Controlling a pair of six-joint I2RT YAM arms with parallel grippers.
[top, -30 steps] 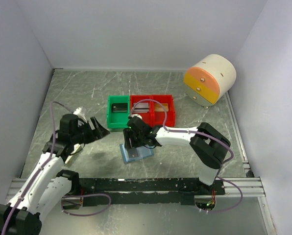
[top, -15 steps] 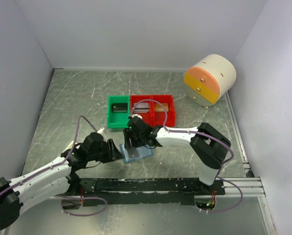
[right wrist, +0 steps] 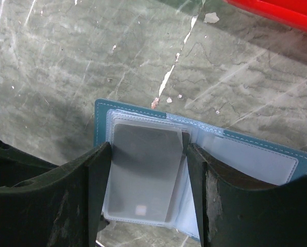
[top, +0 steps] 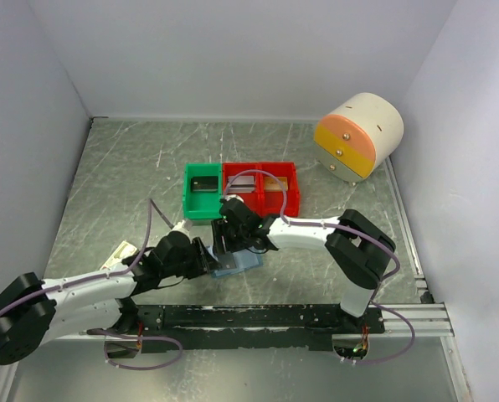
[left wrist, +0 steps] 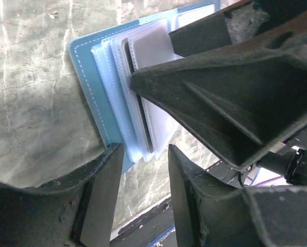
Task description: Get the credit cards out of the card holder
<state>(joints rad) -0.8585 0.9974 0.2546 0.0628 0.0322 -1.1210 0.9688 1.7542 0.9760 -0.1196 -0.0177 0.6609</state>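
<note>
The card holder [top: 243, 266] lies open on the table in front of the bins, its blue cover [left wrist: 86, 77] and clear sleeves [right wrist: 246, 157] spread out. A dark grey credit card [right wrist: 143, 164] sits inside the top sleeve and shows through it as a grey patch [left wrist: 149, 45] in the right wrist view. My right gripper [top: 227, 243] stands over the holder, open [right wrist: 148, 149], one finger against each long side of that sleeve. My left gripper [top: 206, 258] is at the holder's left edge, open [left wrist: 143, 154], its tips just short of the sleeve ends with only table between them.
A green bin [top: 203, 191] and two red bins [top: 260, 186] stand right behind the holder. A cream and orange round box [top: 358, 134] sits at the back right. The black rail [top: 258, 316] runs along the near edge. A small pale object [top: 120, 249] lies at the left.
My left arm has swung from the left side down and across to the holder's edge, and its jaws have narrowed. The right gripper and the holder have not moved.
</note>
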